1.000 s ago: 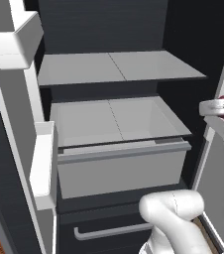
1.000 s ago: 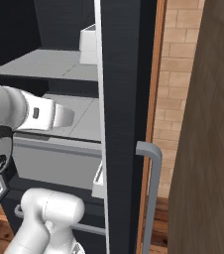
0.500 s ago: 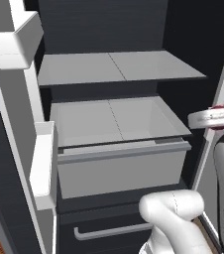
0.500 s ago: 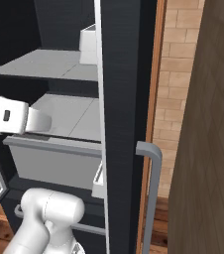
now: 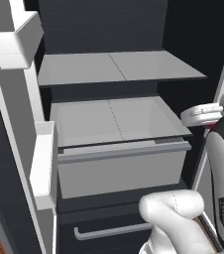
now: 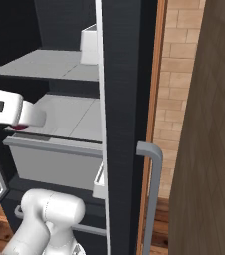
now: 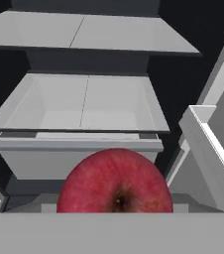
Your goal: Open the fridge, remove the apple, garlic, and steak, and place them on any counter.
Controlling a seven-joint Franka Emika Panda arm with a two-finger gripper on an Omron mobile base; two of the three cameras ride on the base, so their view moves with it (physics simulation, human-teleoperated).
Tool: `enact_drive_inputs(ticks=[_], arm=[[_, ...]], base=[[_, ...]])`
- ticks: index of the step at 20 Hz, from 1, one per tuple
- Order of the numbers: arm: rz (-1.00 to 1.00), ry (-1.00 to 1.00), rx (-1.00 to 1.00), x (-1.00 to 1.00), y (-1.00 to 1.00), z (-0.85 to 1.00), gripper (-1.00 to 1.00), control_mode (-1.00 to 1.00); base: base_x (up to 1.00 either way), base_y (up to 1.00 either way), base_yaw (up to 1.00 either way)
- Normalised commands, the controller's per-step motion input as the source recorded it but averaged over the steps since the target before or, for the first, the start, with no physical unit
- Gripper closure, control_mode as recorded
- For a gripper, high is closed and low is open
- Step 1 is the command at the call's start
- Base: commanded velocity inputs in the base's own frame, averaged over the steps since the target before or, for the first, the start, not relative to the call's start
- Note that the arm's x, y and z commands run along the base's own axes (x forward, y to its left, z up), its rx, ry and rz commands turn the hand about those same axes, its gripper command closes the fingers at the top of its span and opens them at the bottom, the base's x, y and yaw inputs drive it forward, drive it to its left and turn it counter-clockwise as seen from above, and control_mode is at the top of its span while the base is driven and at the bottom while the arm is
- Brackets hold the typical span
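The fridge [image 5: 114, 30] stands open, its dark inside showing a grey shelf [image 5: 119, 67] and a pale drawer [image 5: 121, 166] pulled partly out. My gripper [image 5: 196, 116] hovers in front of the drawer's right end, shut on the apple [image 7: 115, 186]. In the hand view the glossy red fruit sits low in the middle and is partly hidden by the gripper. A sliver of the apple [image 6: 19, 127] peeks under the hand in the right base view. The shelf and the drawer [image 7: 86, 106] look bare. The garlic, the steak and the counter are out of view.
The left fridge door [image 5: 20, 124] swings out with white bins on it. The right door [image 6: 127, 124] stands edge-on with a grey bar handle [image 6: 152, 199]. Beyond it are a brick wall [image 6: 176, 84] and a brown wooden panel [image 6: 214, 149]. A lower drawer handle [image 5: 109, 230] runs below.
My hand has shifted a little to my left in front of the fridge with the apple still in it. The fridge and its drawer have not moved.
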Motion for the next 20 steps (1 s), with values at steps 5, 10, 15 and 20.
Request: enact_drive_inputs(ticks=[5,10,15,20], arm=[[0.0,0.0,0.0,0.0,0.0,0.0,1.0,1.0],[0.0,0.0,0.0,0.0,0.0,0.0,1.0,1.0],[0.0,0.0,0.0,0.0,0.0,0.0,1.0,1.0],[0.0,0.0,0.0,0.0,0.0,0.0,1.0,1.0]], base=[[-0.78,0.0,0.0],[-1.0,0.0,0.0],[-0.96,0.01,0.0],[-0.12,0.1,0.0]])
